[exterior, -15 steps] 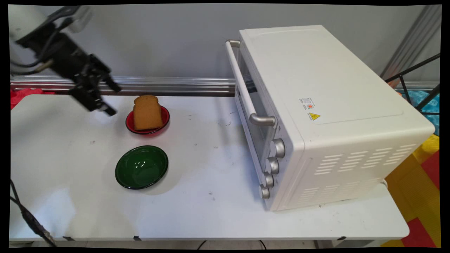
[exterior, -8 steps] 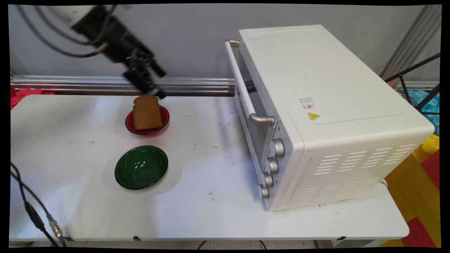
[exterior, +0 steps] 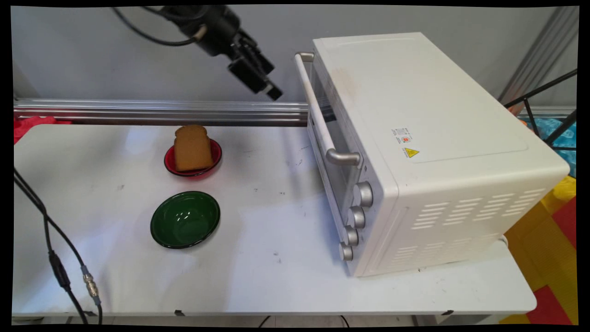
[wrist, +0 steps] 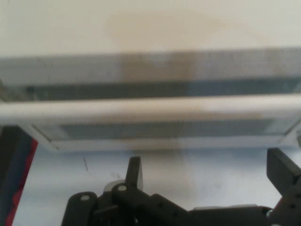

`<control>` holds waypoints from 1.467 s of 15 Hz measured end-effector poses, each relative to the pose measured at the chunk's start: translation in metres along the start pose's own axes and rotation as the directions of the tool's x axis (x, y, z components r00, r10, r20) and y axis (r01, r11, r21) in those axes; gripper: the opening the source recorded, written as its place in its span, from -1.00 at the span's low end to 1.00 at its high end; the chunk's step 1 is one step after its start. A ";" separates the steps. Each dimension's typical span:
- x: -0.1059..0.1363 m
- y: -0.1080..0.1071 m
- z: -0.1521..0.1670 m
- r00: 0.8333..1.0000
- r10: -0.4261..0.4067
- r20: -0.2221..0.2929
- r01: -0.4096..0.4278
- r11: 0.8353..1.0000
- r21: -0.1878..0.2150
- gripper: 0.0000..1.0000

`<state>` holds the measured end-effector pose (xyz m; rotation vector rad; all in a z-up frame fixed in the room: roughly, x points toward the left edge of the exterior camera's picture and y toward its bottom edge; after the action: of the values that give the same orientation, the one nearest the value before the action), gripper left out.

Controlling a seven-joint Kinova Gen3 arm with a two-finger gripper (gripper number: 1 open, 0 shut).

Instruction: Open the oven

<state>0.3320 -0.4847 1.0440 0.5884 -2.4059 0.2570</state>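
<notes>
My gripper (exterior: pixel 269 90) hangs high over the table's far side, just left of the white toaster oven (exterior: pixel 415 138) and near the far end of its door handle (exterior: pixel 318 110). In the hand view the gripper (wrist: pixel 207 169) is open with nothing between its fingers. It faces the shut oven door, whose white handle bar (wrist: pixel 150 109) runs across the picture. A slice of brown bread (exterior: pixel 192 147) leans in a small red bowl (exterior: pixel 216 162) below and to the left of the gripper.
An empty green bowl (exterior: pixel 185 219) sits on the white table (exterior: pixel 276 276) in front of the red bowl. Several oven knobs (exterior: pixel 357 216) face left. Black cables (exterior: pixel 55 258) hang at the front left. A metal rail (exterior: pixel 138 110) runs along the back.
The gripper has swung from the left of the red bowl, up over the bread, to the right and higher, ending close to the oven handle. The bowls, bread and oven have not moved.
</notes>
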 end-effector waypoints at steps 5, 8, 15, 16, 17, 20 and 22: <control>0.021 -0.002 0.010 1.000 -0.007 -0.030 0.007 1.000 0.002 1.00; 0.032 -0.003 0.017 0.999 -0.010 -0.036 0.010 1.000 -0.010 1.00; 0.042 -0.008 0.027 1.000 -0.003 -0.031 0.002 0.999 -0.034 -1.00; 0.043 -0.008 0.028 1.000 -0.005 -0.030 0.004 0.999 -0.037 -1.00; 0.043 -0.010 0.030 1.000 -0.009 -0.028 0.008 0.999 -0.043 -1.00; 0.044 -0.013 0.039 0.999 -0.020 -0.026 0.018 0.998 -0.060 -1.00; 0.045 -0.015 0.044 0.999 -0.022 -0.025 0.021 0.997 -0.068 -1.00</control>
<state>0.2842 -0.5280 1.0382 0.5766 -2.3720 0.1725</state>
